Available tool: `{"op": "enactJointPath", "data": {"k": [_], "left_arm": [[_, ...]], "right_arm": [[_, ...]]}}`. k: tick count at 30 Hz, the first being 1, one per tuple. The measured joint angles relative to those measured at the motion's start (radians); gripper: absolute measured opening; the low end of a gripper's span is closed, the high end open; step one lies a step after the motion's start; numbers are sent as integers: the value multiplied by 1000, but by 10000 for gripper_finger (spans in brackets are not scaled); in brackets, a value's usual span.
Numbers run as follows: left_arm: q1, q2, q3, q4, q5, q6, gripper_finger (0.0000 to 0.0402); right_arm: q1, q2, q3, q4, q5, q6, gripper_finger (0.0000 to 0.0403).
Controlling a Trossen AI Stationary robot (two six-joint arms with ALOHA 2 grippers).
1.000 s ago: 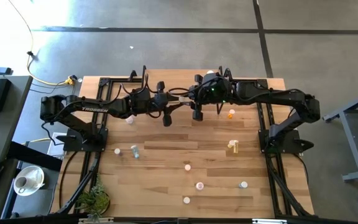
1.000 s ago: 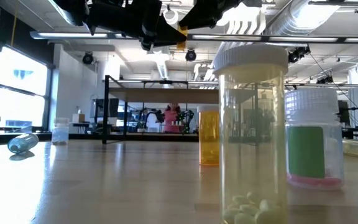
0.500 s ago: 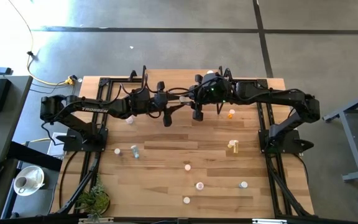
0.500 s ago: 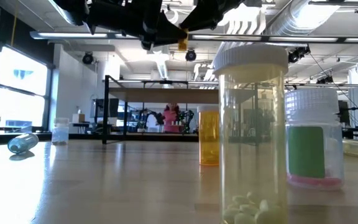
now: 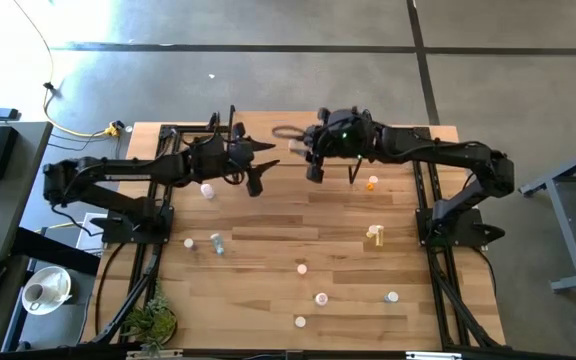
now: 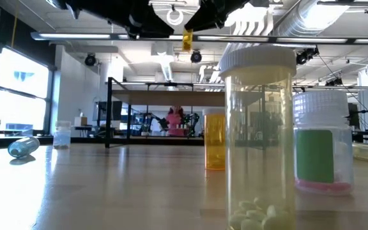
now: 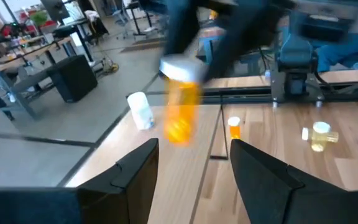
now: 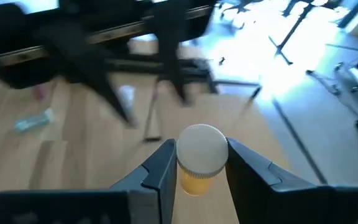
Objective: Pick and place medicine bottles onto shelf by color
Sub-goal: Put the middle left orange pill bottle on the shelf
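The held medicine bottle (image 8: pixel 201 149) is a small translucent orange-yellow cylinder with a round white cap. The right pincer (image 8: pixel 201 171) is closed on it, one dark finger on each side just under the cap. In the low view it hangs upright, high above the surface (image 5: pixel 268 250) and above the shelf (image 6: pixel 171 96), touching neither. The shelf shows there as a light top on thin black legs at the far end of the surface.

The left pincer (image 7: pixel 194 155) stands open and empty, near the held bottle but apart from it.

The other bottles are spread over the surface:
- A pinkish-white one (image 5: pixel 208 190) sits below the left arm.
- A pale blue one (image 5: pixel 217 242) lies on its side beside a small white-capped one (image 5: pixel 189 243).
- An orange one (image 5: pixel 372 183) and a yellow one (image 5: pixel 375 235) sit on the right half.
- Four more stand nearer the front edge.

Closest to the low camera, a clear yellow bottle (image 6: pixel 257 128) with a white ribbed cap holds a few pale pills at its bottom. Beside it, a bottle with a green label (image 6: pixel 321 147) shows a pink layer at its base. An orange bottle (image 6: pixel 214 139) stands farther back; I cannot tell what is in it.
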Motion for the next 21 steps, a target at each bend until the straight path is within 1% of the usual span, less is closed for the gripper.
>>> {"op": "enactJointPath", "data": {"k": [4, 9, 12, 15, 17, 19, 21], "left_arm": [[14, -71, 0, -103, 1, 0, 191], [28, -134, 0, -185, 4, -2, 191], [32, -153, 0, -201, 39, -5, 191], [38, -157, -32, -177, 87, -24, 191], [44, -158, -72, -138, 108, -42, 191], [52, -158, -110, -97, 109, -62, 191], [63, -158, -149, -49, 108, -84, 191]], "right_arm": [[-44, -1, 55, -8, 1, -1, 106], [-103, -1, 143, -48, -7, -2, 106], [-139, -1, 195, -84, -11, -2, 106], [-172, -1, 233, -87, -28, -12, 106], [-196, -1, 248, -67, -75, -19, 106], [-217, -1, 253, -19, -116, -18, 106], [-234, -1, 250, 39, -121, -4, 106]]}}
